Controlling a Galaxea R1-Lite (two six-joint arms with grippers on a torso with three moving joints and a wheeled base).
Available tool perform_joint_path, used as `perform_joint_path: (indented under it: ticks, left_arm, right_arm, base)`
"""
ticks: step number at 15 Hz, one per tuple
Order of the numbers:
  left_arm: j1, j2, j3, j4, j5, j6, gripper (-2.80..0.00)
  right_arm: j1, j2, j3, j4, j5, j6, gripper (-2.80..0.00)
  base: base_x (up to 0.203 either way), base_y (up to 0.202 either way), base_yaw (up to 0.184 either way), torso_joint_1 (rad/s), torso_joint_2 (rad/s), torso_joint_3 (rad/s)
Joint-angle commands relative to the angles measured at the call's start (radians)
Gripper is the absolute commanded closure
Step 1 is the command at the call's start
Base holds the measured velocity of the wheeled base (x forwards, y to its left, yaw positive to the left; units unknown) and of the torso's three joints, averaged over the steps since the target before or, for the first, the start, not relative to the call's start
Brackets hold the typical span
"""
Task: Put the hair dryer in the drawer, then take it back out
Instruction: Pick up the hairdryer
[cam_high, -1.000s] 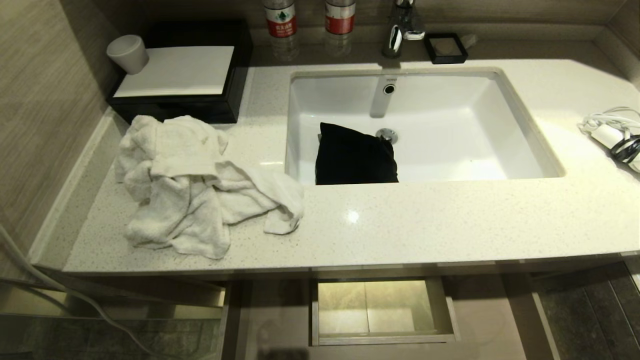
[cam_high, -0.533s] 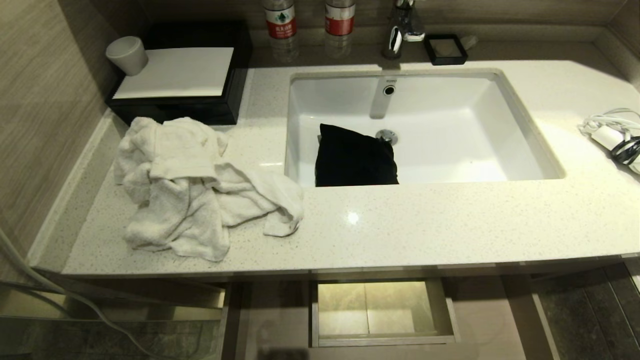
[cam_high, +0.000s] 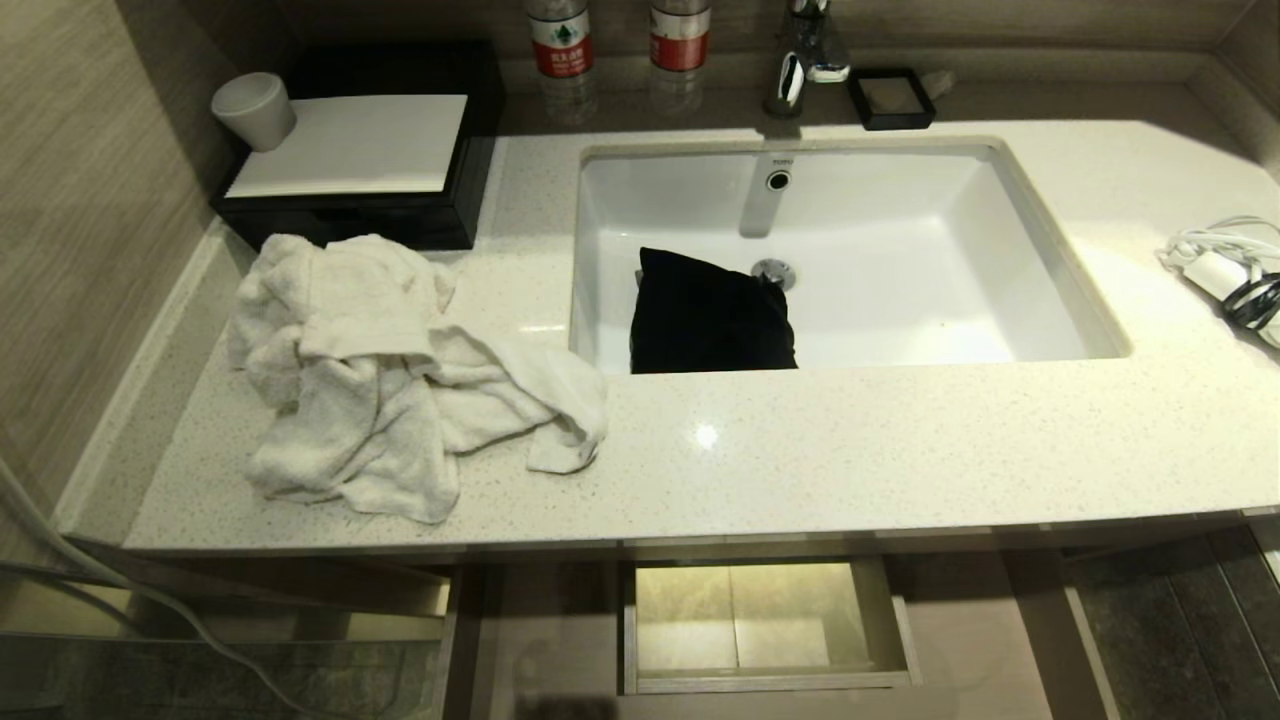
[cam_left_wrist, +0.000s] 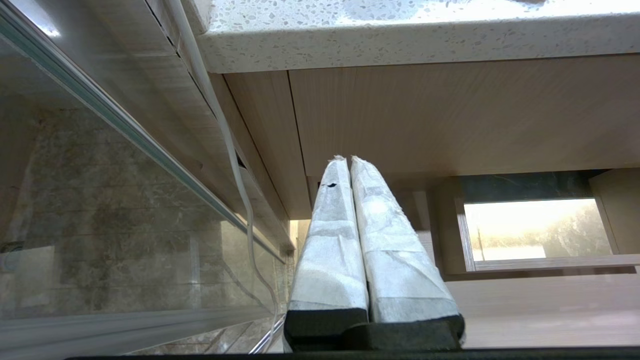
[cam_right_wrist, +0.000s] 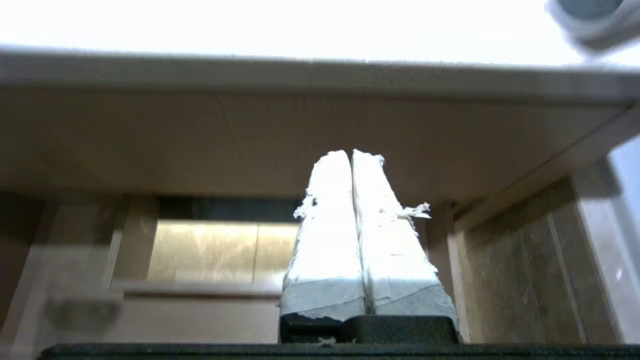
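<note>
Cup and box: a white cup (cam_high: 254, 108) sits on a black box (cam_high: 360, 150) at the upper left of the head view.
Towel: a crumpled white towel (cam_high: 390, 370) lies on the worktop (cam_high: 850, 450), left of centre.
Sink: the white sink (cam_high: 1000, 200) holds a black pouch (cam_high: 710, 315) against its near wall.
Drawer: the drawer (cam_high: 980, 640) stands pulled out at the bottom centre, below the worktop's front edge, with its boxed cutout in the middle.
Hair dryer: the hair dryer (cam_high: 1225, 280) lies on the worktop at the right edge, cord bundled.
Left claw: left claw (cam_left_wrist: 348, 161) closed, empty, below the worktop's underside.
Right claw: right claw (cam_right_wrist: 350, 154) closed, empty, fingertips pressed together under the worktop.
</note>
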Motion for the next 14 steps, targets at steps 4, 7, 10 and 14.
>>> perform_joint_path:
  ticks: [4, 7, 10, 14]
  left_arm:
    - [0.0, 0.0, 0.002, 0.0, 0.0, 0.001, 0.0]
    - [0.0, 0.0, 0.0, 0.0, 0.0, 0.001, 0.0]
    - [0.0, 0.0, 0.001, 0.0, 0.0, 0.001, 0.0]
    - [0.0, 0.0, 0.002, 0.0, 0.0, 0.001, 0.0]
  right_arm:
    - [0.0, 0.039, -0.391, 0.43, -0.013, -0.009, 0.0]
    - [0.0, 0.148, -0.567, 0.626, -0.053, -0.027, 0.0]
    - [-0.008, 0.319, -0.663, 0.643, -0.066, -0.03, 0.0]
    - [-0.014, 0.597, -0.843, 0.651, -0.1, -0.031, 0.0]
  base:
    - [0.0, 0.0, 0.0, 0.0, 0.0, 0.0]
    - [0.0, 0.0, 0.0, 0.0, 0.0, 0.0]
    - [0.0, 0.0, 0.0, 0.0, 0.0, 0.0]
    - [0.0, 0.0, 0.0, 0.0, 0.0, 0.0]
